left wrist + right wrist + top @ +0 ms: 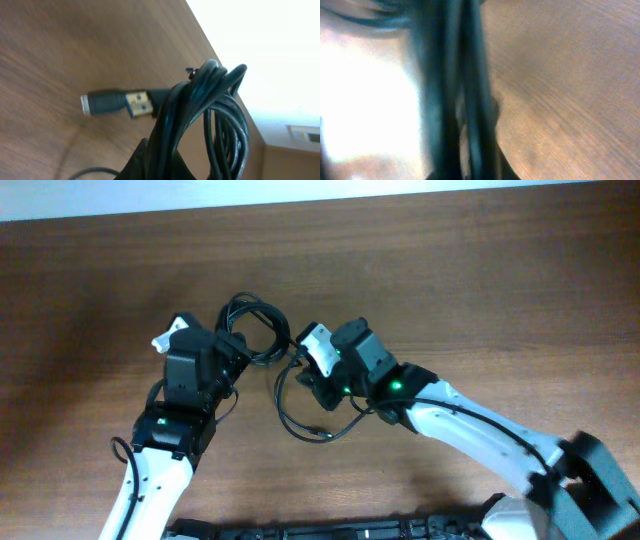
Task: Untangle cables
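The cables (255, 328) are thin black cords bunched in a coil at the table's middle. My left gripper (232, 350) is shut on the coil's left side. In the left wrist view the bundle (200, 115) rises from my jaws (165, 162), and a silver-tipped plug with a blue-and-gold end (117, 103) hangs above the wood behind it. My right gripper (305, 370) is shut on cords at the coil's right side; a loose loop (300, 420) hangs toward the front. The right wrist view shows blurred dark cords (460, 90) running between the jaws (470, 160).
The brown wooden table (480, 270) spreads around the arms. A pale wall edge (300, 195) runs along the back. The left wrist view shows the table's far edge (220, 55) and a bright area beyond it.
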Available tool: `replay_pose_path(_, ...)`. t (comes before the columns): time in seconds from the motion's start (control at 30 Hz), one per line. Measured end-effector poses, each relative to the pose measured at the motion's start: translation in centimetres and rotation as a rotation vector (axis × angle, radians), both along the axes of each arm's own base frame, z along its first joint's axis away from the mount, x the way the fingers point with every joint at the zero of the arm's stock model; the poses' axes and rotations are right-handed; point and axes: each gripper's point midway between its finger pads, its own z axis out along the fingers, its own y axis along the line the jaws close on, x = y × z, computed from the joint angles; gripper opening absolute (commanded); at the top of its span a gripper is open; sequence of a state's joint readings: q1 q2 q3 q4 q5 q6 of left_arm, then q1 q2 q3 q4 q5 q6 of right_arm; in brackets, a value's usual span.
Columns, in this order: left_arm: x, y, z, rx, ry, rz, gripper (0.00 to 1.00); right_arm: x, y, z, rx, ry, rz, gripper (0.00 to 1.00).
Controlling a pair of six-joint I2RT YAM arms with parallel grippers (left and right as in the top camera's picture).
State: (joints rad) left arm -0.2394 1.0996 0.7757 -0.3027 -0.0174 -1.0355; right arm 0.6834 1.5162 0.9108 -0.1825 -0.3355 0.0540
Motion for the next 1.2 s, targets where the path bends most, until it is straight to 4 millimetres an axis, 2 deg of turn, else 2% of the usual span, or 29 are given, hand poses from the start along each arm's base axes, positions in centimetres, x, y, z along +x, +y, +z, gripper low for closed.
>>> replay_pose_path(0.07, 0.3, 0.3, 0.3, 0.056, -0.031, -0.014, 0.00, -1.7, -0.6, 1.0, 0.005, 0.041, 0.024, 0.04)
replay_pose_path(0.2, 1.2, 0.5, 1.6, 0.145, -0.109, -0.052, 0.00, -4.7, -0.6, 5.9, 0.120, 0.035, 0.108, 0.04)
replay_pose_path(0.23, 1.2, 0.5, 1.6, 0.155, -0.113, -0.062, 0.00, -5.0, -0.6, 6.4, 0.138, 0.034, 0.121, 0.16)
replay_pose_path(0.27, 1.3, 0.2, 1.8, 0.157, -0.123, -0.074, 0.00, -5.3, -0.5, 6.8, 0.150, 0.036, 0.129, 0.42)
replay_pose_path(0.3, 1.3, -0.2, 1.9, 0.160, -0.130, -0.084, 0.00, -5.4, -0.5, 6.8, 0.154, 0.044, 0.133, 0.58)
replay_pose_path(0.33, 1.3, -0.4, 2.1, 0.163, -0.139, -0.091, 0.00, -5.5, -0.5, 6.7, 0.151, 0.049, 0.133, 0.67)
replay_pose_path(0.37, 1.3, -0.5, 2.2, 0.168, -0.143, -0.096, 0.00, -5.5, -0.5, 6.7, 0.149, 0.049, 0.132, 0.86)
replay_pose_path(0.4, 1.3, -0.7, 2.1, 0.170, -0.143, -0.100, 0.00, -5.4, -0.6, 6.7, 0.145, 0.040, 0.130, 0.97)
replay_pose_path(0.43, 1.2, -0.7, 2.1, 0.173, -0.144, -0.101, 0.00, -5.2, -0.6, 6.6, 0.143, 0.038, 0.121, 0.99)
replay_pose_path(0.57, 1.3, -0.9, 2.3, 0.194, -0.155, -0.122, 0.00, -3.4, -1.3, 6.2, 0.094, -0.018, 0.042, 0.99)
replay_pose_path(0.67, 1.4, -2.9, 3.6, 0.270, -0.251, -0.301, 0.00, -2.0, -1.2, 7.1, 0.105, -0.090, 0.003, 0.98)
replay_pose_path(0.83, 0.4, -5.3, 3.5, 0.410, -0.332, -0.563, 0.00, 0.1, -1.6, 8.6, 0.143, -0.164, -0.050, 0.77)
replay_pose_path(0.9, 0.1, -5.6, 3.3, 0.436, -0.338, -0.607, 0.00, 1.6, -2.8, 8.9, 0.159, -0.158, -0.118, 0.74)
replay_pose_path(0.97, -0.1, -5.8, 3.2, 0.451, -0.343, -0.633, 0.00, 3.2, -4.4, 9.0, 0.171, -0.145, -0.198, 0.56)
replay_pose_path(1.0, -0.1, -5.9, 3.2, 0.454, -0.346, -0.642, 0.00, 3.8, -5.2, 9.0, 0.175, -0.139, -0.230, 0.53)
replay_pose_path(1.07, -0.3, -6.2, 3.2, 0.450, -0.354, -0.664, 0.00, 4.3, -5.7, 9.0, 0.182, -0.131, -0.261, 0.52)
replay_pose_path(1.2, -0.7, -6.9, 3.3, 0.427, -0.370, -0.711, 0.00, 4.5, -5.6, 8.6, 0.179, -0.119, -0.264, 0.51)
